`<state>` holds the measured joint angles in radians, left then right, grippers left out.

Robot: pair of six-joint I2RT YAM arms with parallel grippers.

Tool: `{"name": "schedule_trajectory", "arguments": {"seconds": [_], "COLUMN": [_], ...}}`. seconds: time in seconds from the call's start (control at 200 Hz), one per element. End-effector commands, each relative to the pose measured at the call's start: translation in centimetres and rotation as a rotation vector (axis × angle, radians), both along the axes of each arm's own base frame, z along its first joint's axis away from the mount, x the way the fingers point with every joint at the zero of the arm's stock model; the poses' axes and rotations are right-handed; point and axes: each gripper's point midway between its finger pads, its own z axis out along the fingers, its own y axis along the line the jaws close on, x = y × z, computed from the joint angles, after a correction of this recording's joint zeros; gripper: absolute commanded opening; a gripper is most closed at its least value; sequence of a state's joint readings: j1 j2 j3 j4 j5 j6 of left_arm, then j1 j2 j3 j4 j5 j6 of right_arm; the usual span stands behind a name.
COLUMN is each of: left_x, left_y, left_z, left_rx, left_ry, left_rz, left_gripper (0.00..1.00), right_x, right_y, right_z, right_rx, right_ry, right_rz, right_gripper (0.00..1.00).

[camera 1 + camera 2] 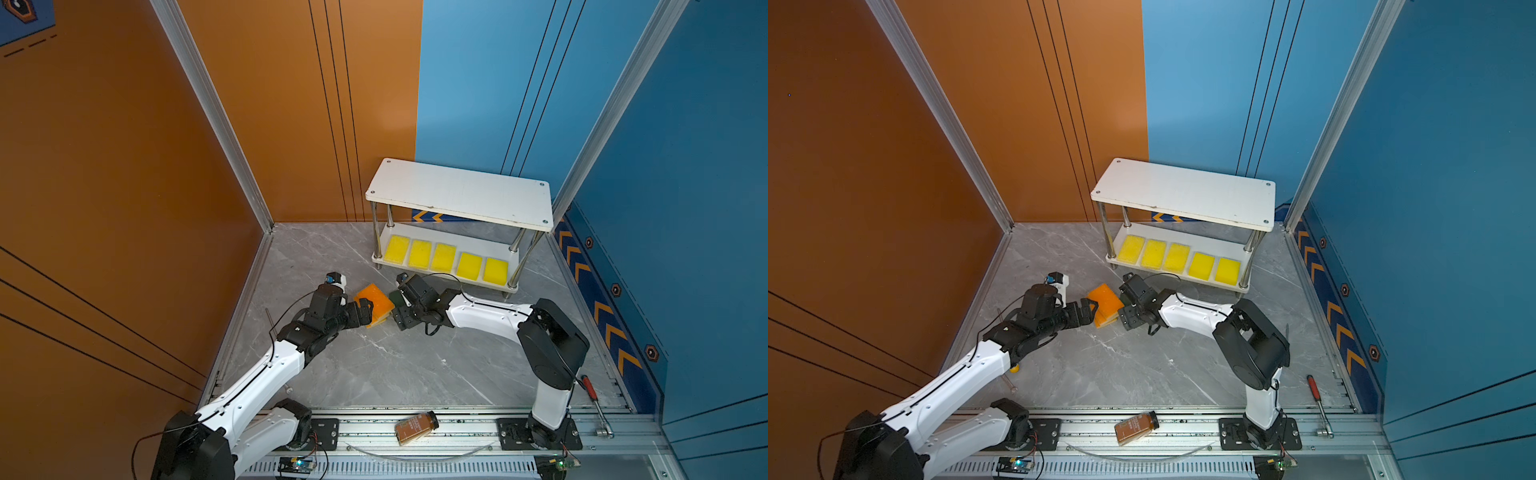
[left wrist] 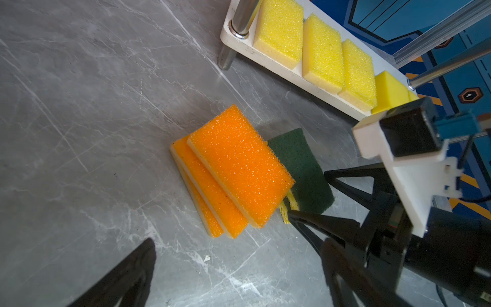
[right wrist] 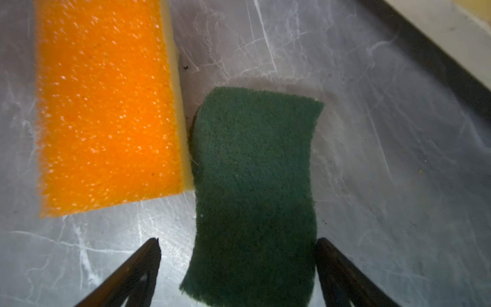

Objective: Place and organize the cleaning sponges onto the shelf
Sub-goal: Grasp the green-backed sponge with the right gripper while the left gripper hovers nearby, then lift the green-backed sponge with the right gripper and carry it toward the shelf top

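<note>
A: Where were the sponges?

B: Five yellow sponges (image 1: 444, 257) lay side by side in a row on the lower board of the shelf (image 1: 457, 191), which stood in the far right corner of the tabletop (image 1: 374, 365).

A: And the others?

B: Three orange-topped sponges (image 2: 239, 164) lay fanned in a stack near the middle of the tabletop, off the shelf's front left post. A green-topped sponge (image 3: 255, 172) lay flat, touching the stack's right side.

A: And the hands?

B: The right gripper (image 3: 238, 242) straddled one end of the green-topped sponge with its jaws apart. One finger was right at its edge and the other stood clear, so nothing was clamped. The left gripper (image 1: 365, 311) hung at the stack's left side, spread wide and empty.
</note>
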<state>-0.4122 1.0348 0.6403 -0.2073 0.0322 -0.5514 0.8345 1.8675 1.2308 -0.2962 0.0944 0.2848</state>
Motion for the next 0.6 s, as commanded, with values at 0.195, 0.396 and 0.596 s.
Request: {"name": "schedule_trajectory", "arguments": {"seconds": [0.195,0.396,0.596], "left_x": [0.10,-0.04,-0.06], "left_y": [-0.21,-0.08,-0.07], "left_z": [0.13,-0.05,-0.25], "left_rx": [-0.021,-0.019,-0.023], "left_ry": [0.024,0.029,0.037], "left_rz": [0.000,0.005,0.011], "left_gripper": [0.98,0.98,0.98], "right_x": [0.60,0.63,0.43], "right_y": [-0.07,-0.45,-0.61], "right_z": [-0.19,0.07,-0.22], "right_rx": [-0.044,-0.056,-0.064], "right_ry": [-0.019,-0.029,-0.018], "right_rz": [-0.011,-0.019,-0.016], "right_gripper": [0.83,0.77,0.67]}}
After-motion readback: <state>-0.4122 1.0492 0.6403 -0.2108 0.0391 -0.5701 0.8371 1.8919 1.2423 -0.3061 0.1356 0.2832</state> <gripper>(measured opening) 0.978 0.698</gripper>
